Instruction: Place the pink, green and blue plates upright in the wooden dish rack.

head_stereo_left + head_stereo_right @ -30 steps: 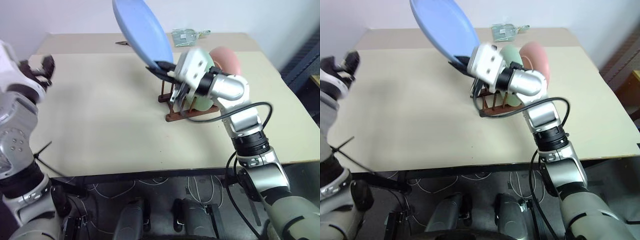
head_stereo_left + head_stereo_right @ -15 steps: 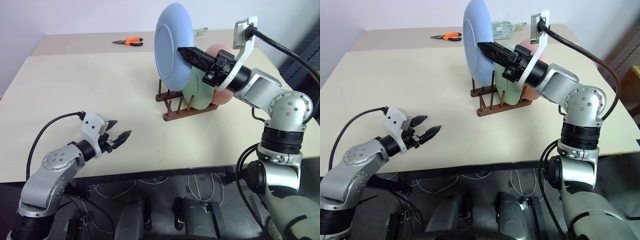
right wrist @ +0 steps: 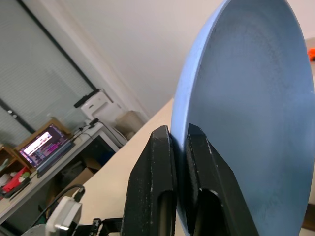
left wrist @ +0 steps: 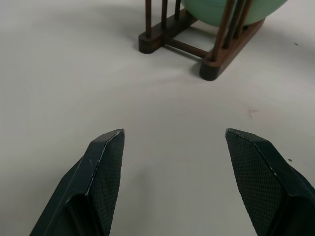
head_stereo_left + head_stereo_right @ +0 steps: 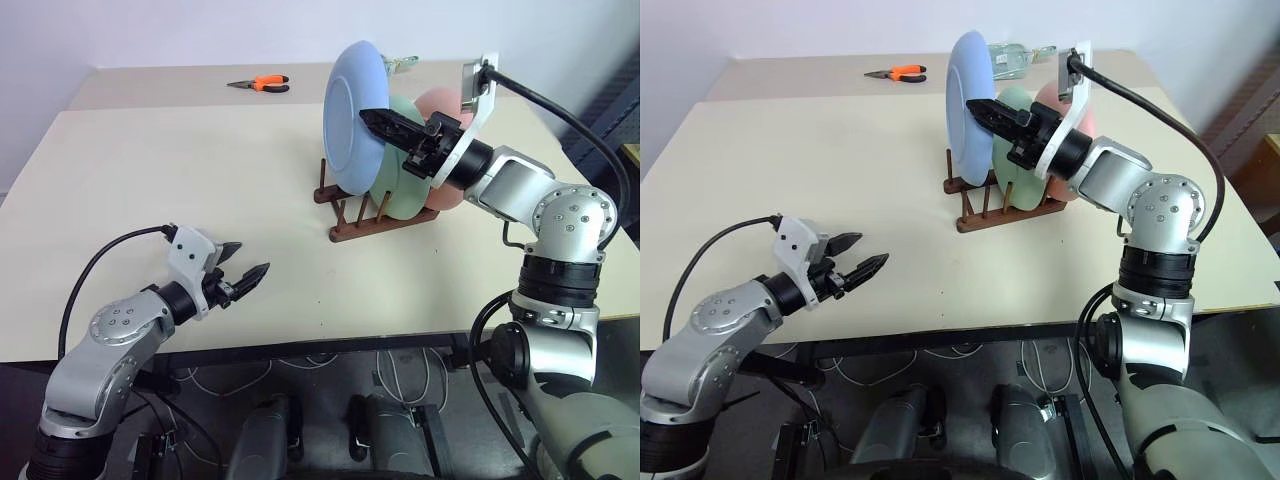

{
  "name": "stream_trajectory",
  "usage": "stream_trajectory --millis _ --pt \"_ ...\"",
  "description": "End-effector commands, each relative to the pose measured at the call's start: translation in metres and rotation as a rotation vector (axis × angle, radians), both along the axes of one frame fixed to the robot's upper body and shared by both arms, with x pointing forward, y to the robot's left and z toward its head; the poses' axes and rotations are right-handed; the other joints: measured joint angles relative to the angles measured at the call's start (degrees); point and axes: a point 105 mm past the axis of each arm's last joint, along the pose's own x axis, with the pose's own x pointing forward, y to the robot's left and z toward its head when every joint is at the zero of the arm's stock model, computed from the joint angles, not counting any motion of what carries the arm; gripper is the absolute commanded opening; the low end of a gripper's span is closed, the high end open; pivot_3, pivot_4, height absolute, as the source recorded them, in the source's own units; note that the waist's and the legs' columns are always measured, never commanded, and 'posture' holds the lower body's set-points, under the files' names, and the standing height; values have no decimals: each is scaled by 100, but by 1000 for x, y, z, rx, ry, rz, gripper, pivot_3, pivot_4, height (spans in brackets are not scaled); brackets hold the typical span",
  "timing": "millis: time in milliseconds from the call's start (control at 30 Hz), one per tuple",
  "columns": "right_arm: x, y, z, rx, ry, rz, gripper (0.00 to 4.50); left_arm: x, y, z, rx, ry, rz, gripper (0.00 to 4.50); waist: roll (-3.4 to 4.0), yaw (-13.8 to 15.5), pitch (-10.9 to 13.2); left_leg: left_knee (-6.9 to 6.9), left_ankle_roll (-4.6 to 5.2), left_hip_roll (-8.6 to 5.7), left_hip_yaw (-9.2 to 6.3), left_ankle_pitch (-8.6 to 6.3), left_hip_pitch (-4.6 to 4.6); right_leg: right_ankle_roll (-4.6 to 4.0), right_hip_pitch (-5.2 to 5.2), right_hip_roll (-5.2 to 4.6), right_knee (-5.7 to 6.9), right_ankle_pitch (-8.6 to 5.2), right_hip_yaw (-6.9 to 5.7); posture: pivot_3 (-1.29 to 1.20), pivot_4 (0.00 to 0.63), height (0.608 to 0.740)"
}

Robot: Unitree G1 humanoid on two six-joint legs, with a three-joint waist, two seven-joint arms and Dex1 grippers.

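I hold the blue plate (image 5: 352,112) by its rim on edge in my right pincer (image 5: 372,118) to slot into the wooden dish rack (image 5: 350,215), left pincer (image 5: 248,270) empty, agape.

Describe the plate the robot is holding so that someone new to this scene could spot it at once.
On the beige table stands a dark wooden rack holding a green plate and a pink plate. At the rack's near end, the right gripper pinches the rim of an upright blue plate, the only blue one.
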Motion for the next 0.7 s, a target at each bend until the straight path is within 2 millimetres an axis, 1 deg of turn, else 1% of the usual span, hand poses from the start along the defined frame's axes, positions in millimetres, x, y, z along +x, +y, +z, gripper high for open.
stream_trajectory --millis 33,67,133,167,233,300,333,367,433,467,500,533,600,633,700 --pt "-3 -4 6 2 -20 2 0 -4 -6 7 0 -32 -21 3313 0 -1 0 0 0 0 0 0 0 0 0 1 0 0 0 0 150 740" --pt "-3 -4 4 -3 -18 2 0 -4 -6 7 1 -32 -20 3313 0 -1 0 0 0 0 0 0 0 0 0 1 0 0 0 0 150 740" --pt "0 -4 0 -19 -9 -14 730 -4 -6 7 2 -32 -21 3349 0 0 0 0 0 1 1 0 0 0 0 1 0 0 0 0 150 740" --pt "1 -4 -1 -26 -8 -21 1013 -4 -6 7 2 -32 -21 3349 0 0 0 0 0 1 1 0 0 0 0 1 0 0 0 0 150 740" --pt "2 -3 -1 -39 -17 -29 1936 -4 -6 7 3 -32 -20 3349 0 -1 0 0 0 1 1 0 0 0 0 1 0 0 0 0 150 740" --pt "2 -2 -1 -99 -69 -48 2822 -4 -6 7 2 -32 -21 3349 0 -2 0 0 0 1 1 0 0 0 0 2 0 0 0 0 150 740" --pt "2 -1 0 -164 -141 -72 3351 -4 -6 7 3 -32 -21 3349 0 1 0 0 0 1 1 0 0 1 0 2 0 0 0 0 150 740" --pt "1 0 1 -211 -195 -84 3351 -4 -6 7 3 -32 -21 3349 0 6 0 1 0 1 1 0 0 1 0 2 0 -1 0 0 150 740" --pt "-5 0 6 -401 -417 -121 3351 -2 -5 8 2 -37 -14 3349 0 15 0 2 2 1 1 -1 -1 3 0 2 -2 -2 0 0 150 740" --pt "-8 0 6 -468 -496 -122 3351 -2 -5 8 2 -40 -10 3349 0 15 0 3 4 0 1 -3 -1 6 0 2 -2 -4 0 0 150 740" --pt "-13 -1 8 -531 -584 -118 3351 -1 -4 9 0 -45 -6 3349 0 12 0 5 6 0 1 -4 -2 9 1 2 -2 -6 0 0 150 740" --pt "-15 -2 8 -563 -635 -112 3351 -1 -4 10 -1 -48 -3 3349 -1 12 0 6 7 0 2 -4 -2 9 1 2 -2 -6 0 0 150 740" --pt "-29 -16 20 -553 -696 -97 3351 4 4 12 5 -65 32 3349 -2 17 0 7 6 1 2 -4 -1 10 1 3 -1 -6 0 0 150 740" --pt "-36 -27 27 -532 -710 -98 3351 6 10 12 14 -74 54 3349 -2 24 0 8 6 2 1 -4 -1 10 3 3 -1 -6 0 0 150 740" --pt "-47 -56 33 -475 -672 -114 3351 9 24 10 38 -80 103 3349 -4 65 1 11 6 2 1 -4 -1 10 7 2 -2 -6 -2 0 150 740"
